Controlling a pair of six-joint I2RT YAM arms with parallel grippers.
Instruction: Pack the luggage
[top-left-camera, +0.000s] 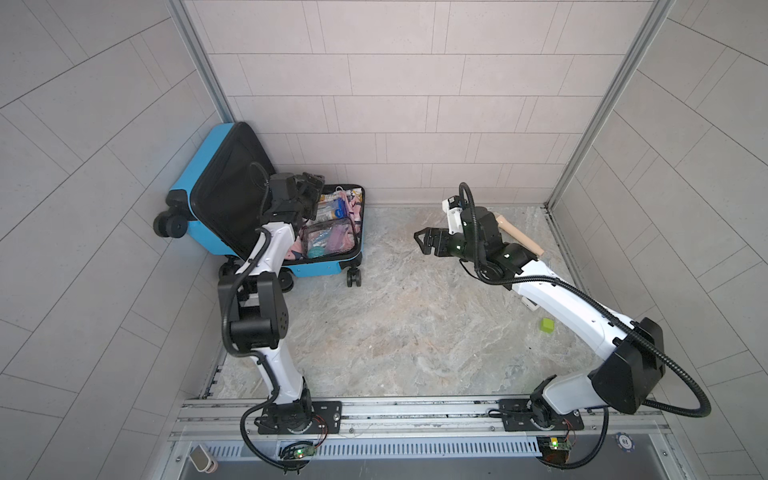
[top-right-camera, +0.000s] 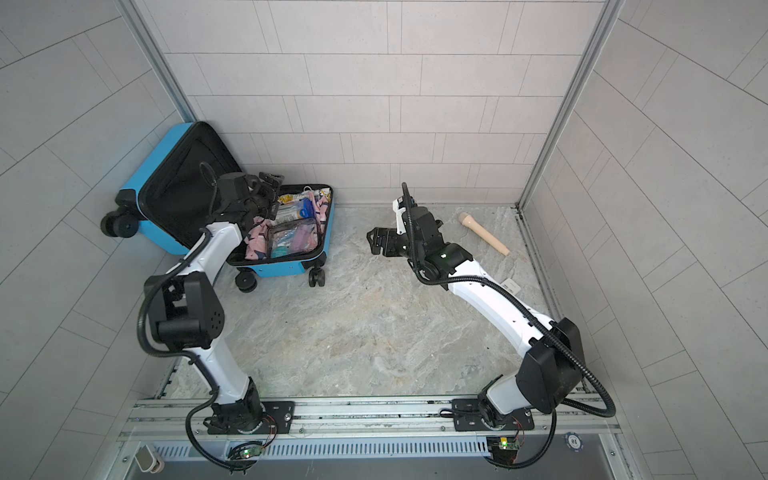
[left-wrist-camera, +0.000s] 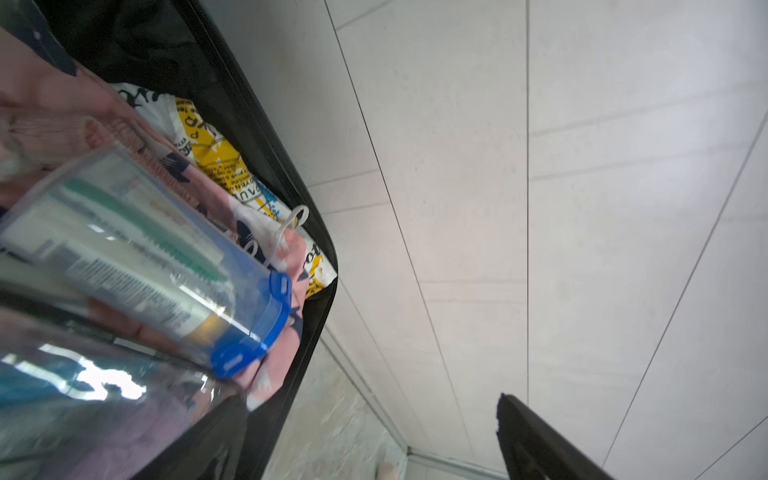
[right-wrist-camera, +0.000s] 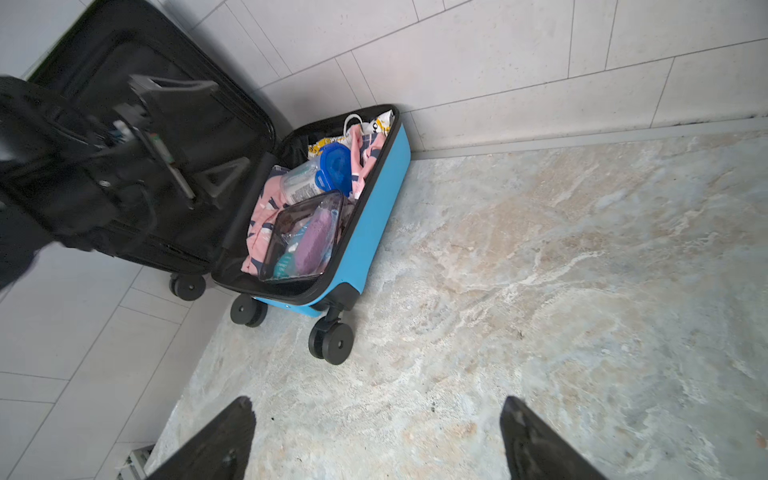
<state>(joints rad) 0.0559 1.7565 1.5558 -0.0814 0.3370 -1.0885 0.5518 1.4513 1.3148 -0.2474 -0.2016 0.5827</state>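
The blue luggage (top-left-camera: 322, 271) (top-right-camera: 286, 270) lies open in the back left corner, its black-lined lid (top-left-camera: 226, 187) leaning on the left wall. Inside are pink clothes (right-wrist-camera: 259, 232), a clear black-trimmed pouch (top-left-camera: 328, 239) (right-wrist-camera: 303, 241), a clear box with a blue lid (right-wrist-camera: 332, 166) (left-wrist-camera: 166, 257) and a yellow-and-white packet (left-wrist-camera: 216, 162). My left gripper (top-left-camera: 309, 193) (top-right-camera: 268, 189) hovers open over the luggage near the hinge, holding nothing; both fingers show in its wrist view. My right gripper (top-left-camera: 422, 240) (top-right-camera: 374, 241) (right-wrist-camera: 376, 436) stands open and empty above the floor, right of the luggage.
A beige cylindrical handle-like thing (top-left-camera: 524, 236) (top-right-camera: 484, 232) lies near the back right corner, behind the right arm. A small green cube (top-left-camera: 547, 324) and a white tag (top-right-camera: 510, 286) sit on the marble floor (top-left-camera: 395, 324) beside that arm. Tiled walls close three sides.
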